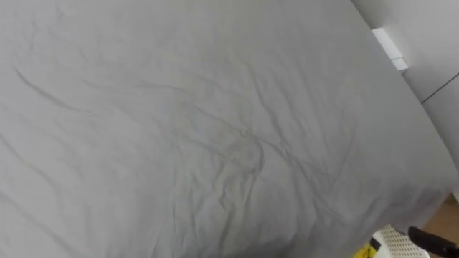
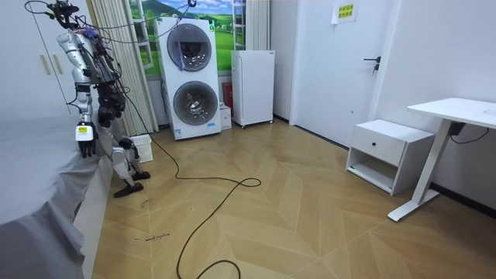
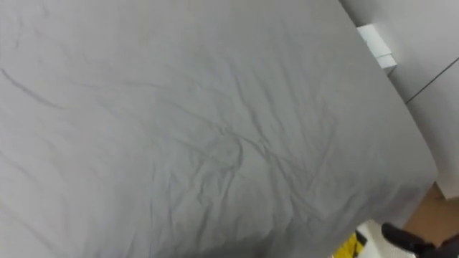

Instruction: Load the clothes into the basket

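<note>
Grey bed with a wrinkled sheet takes up most of the eye views; no clothes lie on the sheet as far as it shows. White basket peeks in at the near right corner, just past the bed's edge. A yellow piece is touching the basket's left side; cannot tell if it is clothing or if it lies inside. Right hand is a dark tip at the near right, just beside the basket; cannot tell whether it is clenched or released. A small white block sits far right by the wall.

In the room view the robot stands at the far end of the bed, at the room view's left, with the basket on the floor just behind its legs. Left hand hangs by the bed's edge, too small to tell its state. Stacked washing machines stand by the far wall, a white desk at the room view's right.
</note>
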Controlling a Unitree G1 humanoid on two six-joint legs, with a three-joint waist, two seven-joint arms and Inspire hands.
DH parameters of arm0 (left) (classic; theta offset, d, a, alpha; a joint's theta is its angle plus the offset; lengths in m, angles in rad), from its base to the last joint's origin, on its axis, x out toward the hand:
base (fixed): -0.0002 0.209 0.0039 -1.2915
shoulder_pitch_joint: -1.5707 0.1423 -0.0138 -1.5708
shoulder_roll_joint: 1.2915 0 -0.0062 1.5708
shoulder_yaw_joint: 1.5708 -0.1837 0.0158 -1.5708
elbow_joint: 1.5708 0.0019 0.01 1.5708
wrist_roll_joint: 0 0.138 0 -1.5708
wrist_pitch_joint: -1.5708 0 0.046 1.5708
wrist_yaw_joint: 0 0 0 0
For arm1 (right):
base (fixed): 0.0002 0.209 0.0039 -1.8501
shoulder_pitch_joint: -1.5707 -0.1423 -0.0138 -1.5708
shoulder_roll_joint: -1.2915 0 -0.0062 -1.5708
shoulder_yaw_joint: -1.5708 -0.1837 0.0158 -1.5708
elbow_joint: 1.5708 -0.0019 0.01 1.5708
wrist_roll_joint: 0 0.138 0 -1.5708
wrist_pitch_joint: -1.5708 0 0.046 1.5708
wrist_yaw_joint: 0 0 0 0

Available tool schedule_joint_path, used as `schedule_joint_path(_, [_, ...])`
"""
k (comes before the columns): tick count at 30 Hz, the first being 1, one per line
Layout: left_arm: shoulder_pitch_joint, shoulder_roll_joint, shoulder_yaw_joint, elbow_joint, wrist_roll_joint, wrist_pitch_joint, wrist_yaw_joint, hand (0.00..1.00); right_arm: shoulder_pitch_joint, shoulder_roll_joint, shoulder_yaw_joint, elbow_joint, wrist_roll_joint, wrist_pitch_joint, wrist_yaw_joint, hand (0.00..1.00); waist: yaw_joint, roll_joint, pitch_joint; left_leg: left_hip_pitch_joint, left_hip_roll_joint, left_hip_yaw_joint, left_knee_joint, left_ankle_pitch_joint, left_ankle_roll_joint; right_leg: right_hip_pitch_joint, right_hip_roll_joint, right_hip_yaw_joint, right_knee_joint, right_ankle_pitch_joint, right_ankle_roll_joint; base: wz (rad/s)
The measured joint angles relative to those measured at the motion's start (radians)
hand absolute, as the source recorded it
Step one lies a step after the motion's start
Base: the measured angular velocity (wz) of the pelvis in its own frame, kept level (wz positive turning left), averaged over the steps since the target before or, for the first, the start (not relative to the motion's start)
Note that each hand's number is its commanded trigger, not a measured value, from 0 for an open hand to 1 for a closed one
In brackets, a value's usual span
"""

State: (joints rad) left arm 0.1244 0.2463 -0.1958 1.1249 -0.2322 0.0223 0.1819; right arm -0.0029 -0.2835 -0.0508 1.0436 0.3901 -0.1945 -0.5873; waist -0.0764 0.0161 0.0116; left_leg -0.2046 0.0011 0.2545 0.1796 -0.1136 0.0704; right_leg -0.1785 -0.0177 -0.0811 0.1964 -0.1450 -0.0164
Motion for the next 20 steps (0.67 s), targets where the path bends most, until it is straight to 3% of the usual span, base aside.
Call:
schedule_joint_path(5, [0.027,-0.012,0.038,-0.011,0.090,0.000,0.007,0.00,0.058,0.054,0.053,0.015,-0.002,0.001,0.103,0.00,-0.002,-0.009,0.0011,0.073,-0.012,-0.041,-0.014,-0.003,-0.006,0.101,-0.005,-0.036,-0.032,-0.008,0.000,0.26])
schedule_joint_path(9, [0.031,-0.039,0.087,-0.011,0.140,-0.001,0.035,0.00,0.076,0.090,0.096,0.097,-0.032,0.016,0.217,0.00,0.015,-0.029,-0.0015,0.116,-0.020,-0.070,-0.015,-0.008,-0.009,0.163,-0.010,-0.067,-0.046,-0.020,0.001,0.25])
schedule_joint_path(14, [0.030,-0.051,0.111,-0.010,0.159,-0.001,0.035,0.00,0.068,0.102,0.129,0.161,-0.084,0.044,0.308,0.00,0.040,-0.032,-0.0003,0.149,-0.021,-0.076,-0.014,-0.014,-0.012,0.200,-0.011,-0.074,-0.053,-0.025,0.001,0.04])
schedule_joint_path(20, [0.026,-0.074,0.118,-0.005,0.159,-0.004,0.053,0.00,0.073,0.130,0.128,0.190,-0.146,0.065,0.351,0.00,0.047,-0.036,0.0054,0.165,-0.034,-0.125,-0.012,-0.015,-0.012,0.232,-0.015,-0.102,-0.060,-0.030,0.002,0.13])
